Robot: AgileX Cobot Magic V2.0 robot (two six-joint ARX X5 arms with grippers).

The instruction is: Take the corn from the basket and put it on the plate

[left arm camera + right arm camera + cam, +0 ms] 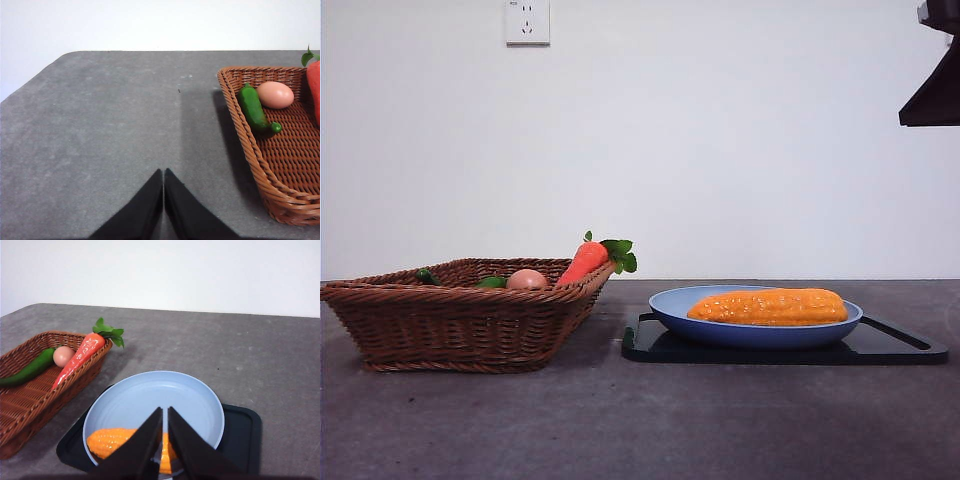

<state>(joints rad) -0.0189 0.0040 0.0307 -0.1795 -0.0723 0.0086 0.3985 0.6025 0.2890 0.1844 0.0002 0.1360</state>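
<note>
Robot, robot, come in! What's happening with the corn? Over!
Both grippers shut, empty: left gripper beside basket, right gripper above plate. Corn lying on plate. Nothing in the way.

1. I count one long orange-yellow corn cob (pixel 768 307).
2. One round light-blue plastic plate (pixel 670 308).
3. One flat black rectangular tray (pixel 900 345).
4. One brown woven wicker basket (pixel 450 325).
5. One red-orange carrot with green leaves (pixel 585 261).
6. One brownish egg-like ball (pixel 275 94).
7. One green pepper-like vegetable (pixel 253 107).
8. One white wall socket (pixel 527 21).

corn (pixel 107 442) partly behind right gripper (pixel 165 412)
</note>
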